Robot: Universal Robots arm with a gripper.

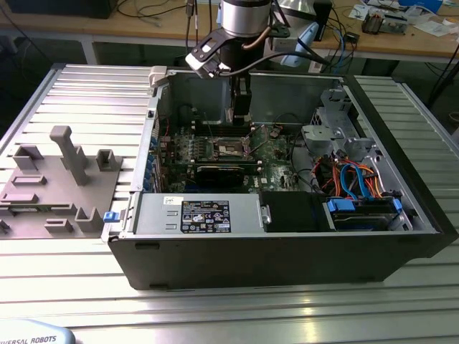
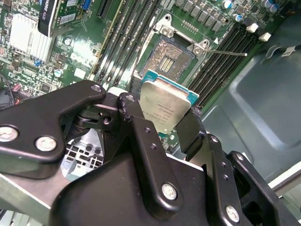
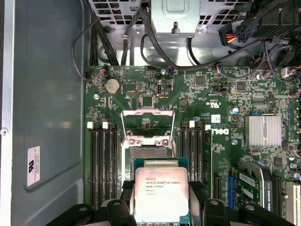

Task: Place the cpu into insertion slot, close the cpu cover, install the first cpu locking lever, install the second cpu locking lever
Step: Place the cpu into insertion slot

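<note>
Open PC case (image 1: 287, 251) sits on a ribbed metal table (image 1: 86, 93), and your gripper (image 2: 160, 117) is down inside it, clamped on the cpu (image 3: 161, 195) by its edges. The chip's hanging right by the bare insertion slot (image 3: 149, 153), not seated. The cpu cover (image 3: 147, 123) is flipped open.

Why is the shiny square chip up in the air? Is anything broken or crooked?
Nothing looks broken. The hand holds the cpu near the open insertion slot, and the cpu cover is flipped up.
</note>
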